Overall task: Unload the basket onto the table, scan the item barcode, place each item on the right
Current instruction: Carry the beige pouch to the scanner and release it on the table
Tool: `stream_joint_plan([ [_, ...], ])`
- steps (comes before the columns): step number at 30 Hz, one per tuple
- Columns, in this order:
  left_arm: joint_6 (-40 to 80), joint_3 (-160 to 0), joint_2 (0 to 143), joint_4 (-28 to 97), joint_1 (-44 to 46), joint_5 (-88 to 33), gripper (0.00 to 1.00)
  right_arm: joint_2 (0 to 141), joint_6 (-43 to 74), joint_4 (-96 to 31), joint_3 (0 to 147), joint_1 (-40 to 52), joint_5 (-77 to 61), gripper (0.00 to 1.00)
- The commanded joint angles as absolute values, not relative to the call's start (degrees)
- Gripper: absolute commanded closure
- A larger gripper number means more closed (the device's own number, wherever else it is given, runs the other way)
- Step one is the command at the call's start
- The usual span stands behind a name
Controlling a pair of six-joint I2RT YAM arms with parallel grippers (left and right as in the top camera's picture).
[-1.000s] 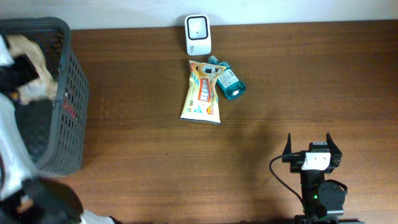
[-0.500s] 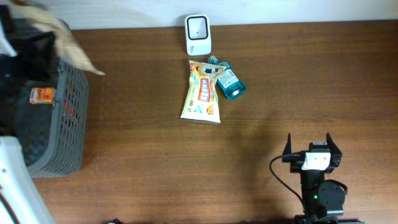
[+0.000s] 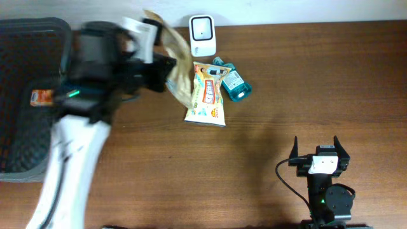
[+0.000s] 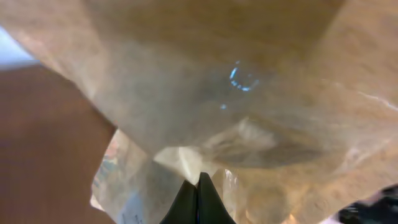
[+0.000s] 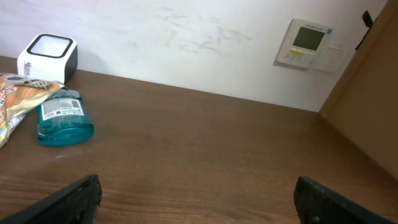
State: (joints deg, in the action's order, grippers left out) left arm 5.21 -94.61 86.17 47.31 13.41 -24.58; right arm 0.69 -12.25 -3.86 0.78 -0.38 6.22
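Brown wood of the table (image 3: 331,76), near edge first: right gripper (image 3: 316,145) parked there, jaws spread wide on nothing, well apart from everything else and playing no part. Mid-table, the white left arm (image 3: 70,165) slants up from the near left corner toward the far middle, blurred in the overhead view, wrist pointing rightward. Left gripper (image 4: 199,188) pinched tight on a tan packet (image 3: 179,60) (crinkly film; it fills the wrist view, fingertips together at its lower edge). Packet appears held up off the wood, outside the basket (image 3: 38,23) at the left, its right side overlapping the orange snack pouch (image 3: 205,95) as seen from above; teal bottle (image 3: 233,83) lies touching that pouch. Far edge: scanner (image 3: 202,35), window up, packet just to its left and not over the window. Judgement: pick and carry look done, laying the packet down on the table is left; no barcode shows on the film, so which face should turn to the window cannot be told; one small orange item (image 3: 41,97) lies in the basket
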Motion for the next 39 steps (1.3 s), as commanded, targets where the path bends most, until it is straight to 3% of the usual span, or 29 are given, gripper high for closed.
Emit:
stream_joint_plan([
  [1, 14.28, -92.60, 95.81, 44.97, 20.21, 2.70, 1.00, 0.43, -12.21, -4.05, 0.32, -0.05, 7.14, 0.02],
  [3, 21.26, -92.60, 100.97, 41.95, 22.15, 8.69, 1.00, 0.43, -12.21, -4.05, 0.32, -0.05, 7.14, 0.02],
  [9, 34.41, -92.60, 111.37, 38.20, 23.27, 9.52, 1.00, 0.43, -12.21, -4.05, 0.32, -0.05, 7.14, 0.01],
  [17, 37.95, -92.60, 115.61, 40.25, 23.27, 8.97, 1.00, 0.43, -12.21, -4.05, 0.32, -0.05, 7.14, 0.02],
  [18, 37.95, -92.60, 115.61, 40.80, 23.27, 8.49, 0.96, 0.43, -12.21, -4.05, 0.32, -0.05, 7.14, 0.02],
  [21, 37.91, -92.62, 115.61, 43.42, 23.27, 8.19, 0.59, 0.43, -12.21, -4.05, 0.32, -0.05, 7.14, 0.02],
  [23, 37.87, -92.66, 115.57, 44.45, 23.27, 8.10, 0.51, 0.43, -12.21, -4.05, 0.32, -0.05, 7.14, 0.02],
  [25, 35.86, -93.34, 115.28, 45.32, 23.27, 7.11, 0.45, 0.43, -12.21, -4.05, 0.32, -0.05, 7.14, 0.02],
  [31, 20.62, -103.88, 110.32, 50.39, 22.92, 8.01, 0.37, 0.43, -12.21, -4.08, 0.32, -0.05, 7.14, 0.02],
  [34, 13.10, -111.92, 106.80, 53.60, 22.00, 13.72, 0.26, 0.43, -12.21, -4.05, 0.32, -0.05, 7.14, 0.02],
  [38, 6.96, -122.10, 102.43, 56.51, 17.28, 21.87, 0.26, 0.43, -12.21, -4.08, 0.32, -0.05, 7.14, 0.02],
  [39, 6.46, -123.85, 101.47, 56.80, 15.29, 22.41, 0.22, 0.43, -12.21, -4.05, 0.32, -0.05, 7.14, 0.02],
])
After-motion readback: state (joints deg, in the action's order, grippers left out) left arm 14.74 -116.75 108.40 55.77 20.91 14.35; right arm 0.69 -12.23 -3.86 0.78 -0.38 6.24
